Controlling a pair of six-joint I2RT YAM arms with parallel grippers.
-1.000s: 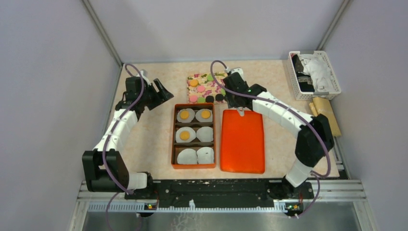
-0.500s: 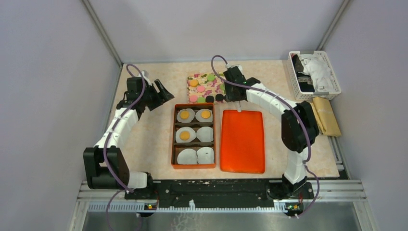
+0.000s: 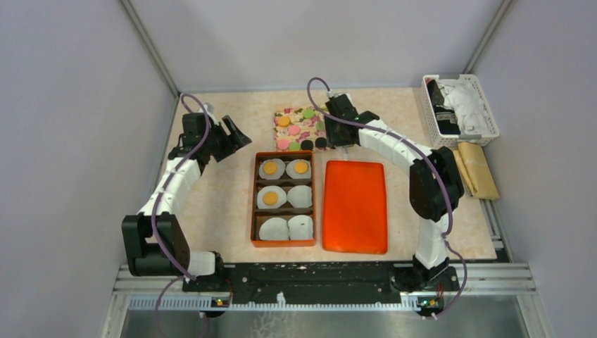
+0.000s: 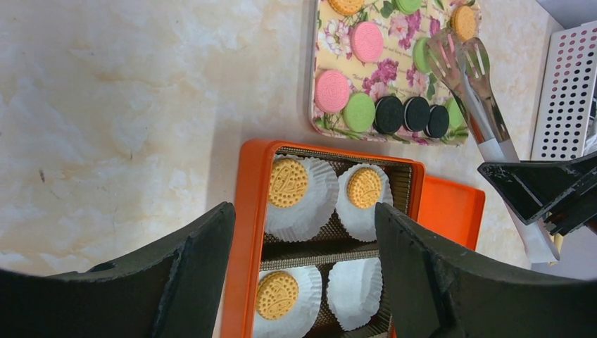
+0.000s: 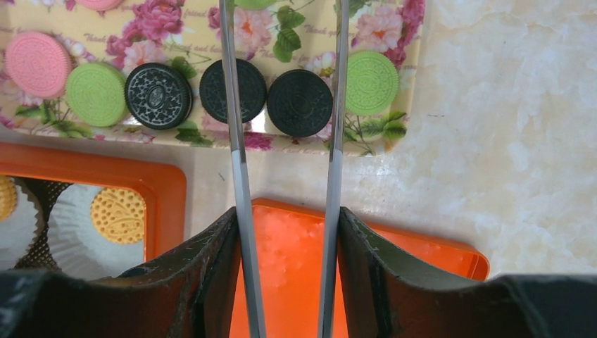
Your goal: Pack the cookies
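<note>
Right wrist: right gripper point(image 5: 285, 232) clamped on tongs point(image 5: 234, 141), blades spread, shifted off orange lid point(image 5: 394, 253) to floral board point(image 5: 394, 42), over cookies point(image 5: 303, 102); contact unclear. Pick likely next. Left gripper point(image 4: 303, 218) wide, empty, near box point(image 4: 252, 176); three cups point(image 4: 355, 289) unfilled.

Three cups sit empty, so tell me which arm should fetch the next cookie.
Right. The right gripper holds the tongs, their tips open over the black cookies on the floral board. The left gripper is open, empty, off beside the box.
</note>
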